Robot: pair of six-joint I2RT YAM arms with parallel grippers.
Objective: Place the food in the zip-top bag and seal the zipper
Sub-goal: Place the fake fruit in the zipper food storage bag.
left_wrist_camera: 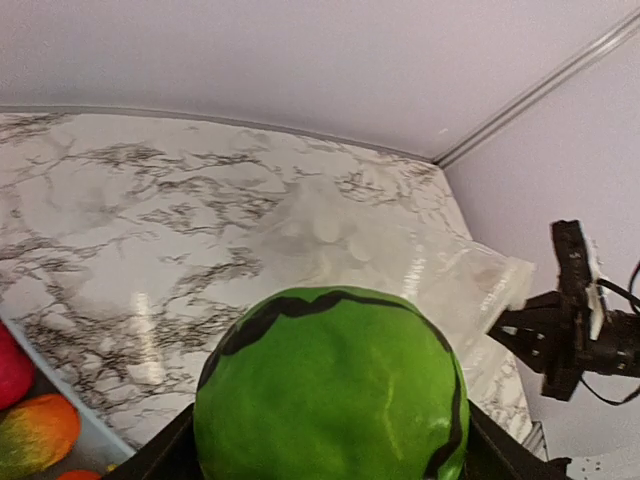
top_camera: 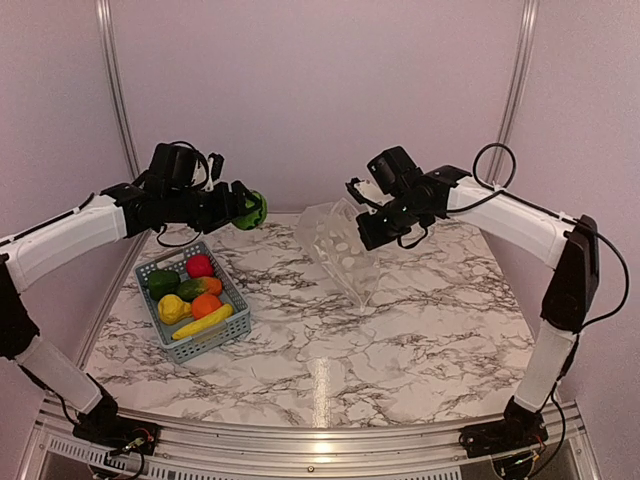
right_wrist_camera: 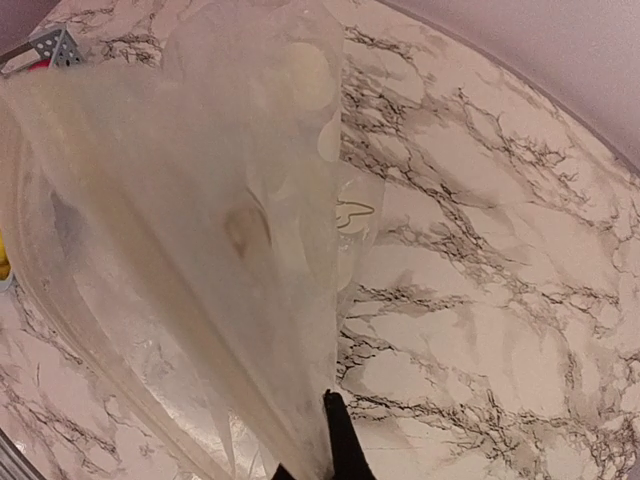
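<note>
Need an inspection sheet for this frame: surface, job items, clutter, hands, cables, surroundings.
Surface: marble-pattern table, glare patch near the front edge.
Job's things: green striped toy fruit gripped above the table; other food pieces in the grey basket; zip-top bag held up tilted, whether sealed cannot tell.
Clutter: nothing seen.
Hands: left hand shut on the green striped toy fruit; right hand shut on the bag's edge.
Cables: black cable loops on both arms, away from the job's things.
Surroundings: plain walls, metal rails at the corners.
</note>
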